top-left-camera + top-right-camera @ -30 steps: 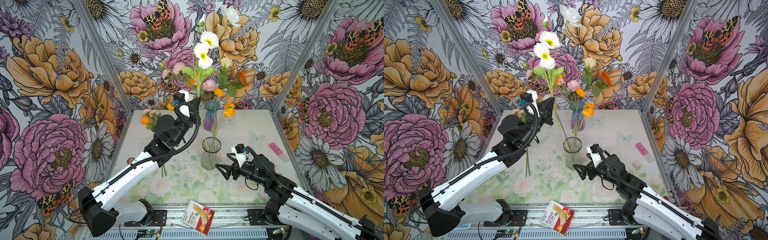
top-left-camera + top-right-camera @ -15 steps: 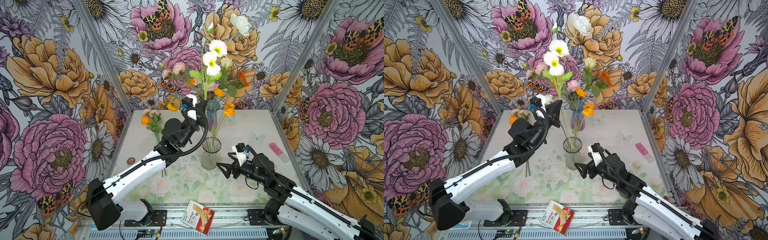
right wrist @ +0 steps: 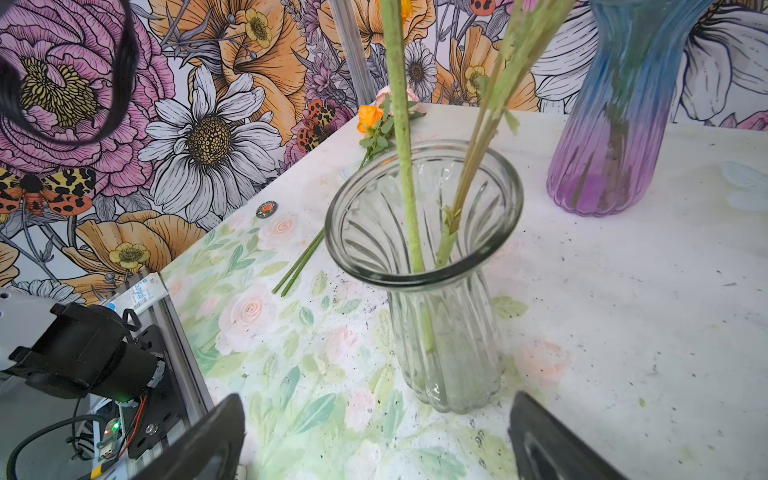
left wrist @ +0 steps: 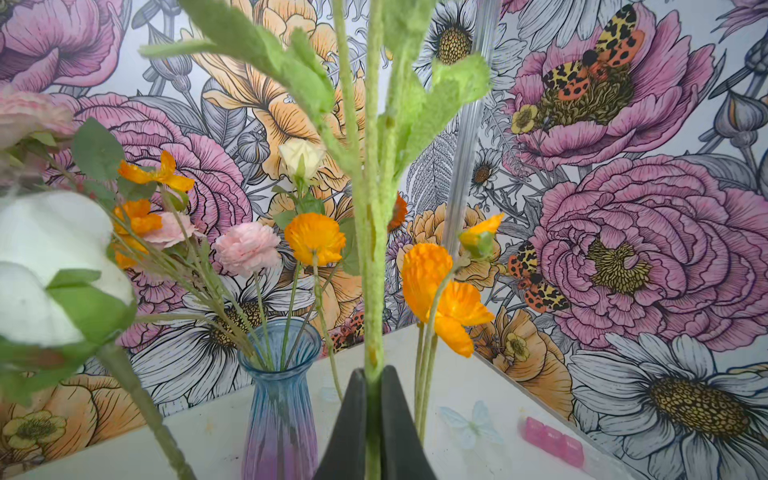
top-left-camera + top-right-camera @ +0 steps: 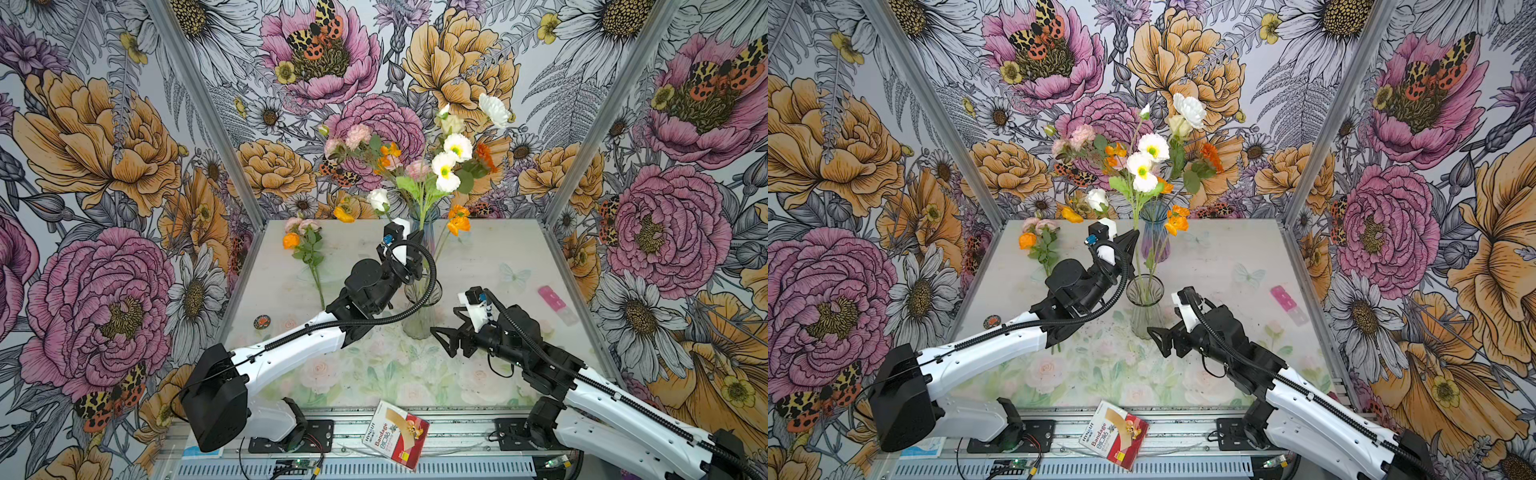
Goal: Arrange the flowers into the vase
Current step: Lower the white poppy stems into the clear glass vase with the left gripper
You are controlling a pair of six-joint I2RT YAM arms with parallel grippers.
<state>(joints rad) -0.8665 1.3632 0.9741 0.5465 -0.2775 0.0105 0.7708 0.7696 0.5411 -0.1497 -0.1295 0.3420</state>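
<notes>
Left pincer (image 4: 372,376) clamped on white-bloomed stem (image 4: 374,270), lower end inside clear glass vase (image 3: 449,353). Right pincer (image 3: 376,411) spread wide, near vase base.

Clear glass vase (image 3: 440,340) upright on table (image 3: 623,311). Thick green stem (image 3: 405,166) and thinner stems (image 3: 478,141) stand in it. Blue-purple vase (image 3: 615,124) behind. Loose flowers (image 3: 374,124) lie flat beyond. Right gripper (image 3: 376,419) jaws wide apart, near vase base, not touching.

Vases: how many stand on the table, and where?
2. The clear glass vase stands at the centre; the blue-purple vase stands behind it, farther back. No other seems hidden.
</notes>
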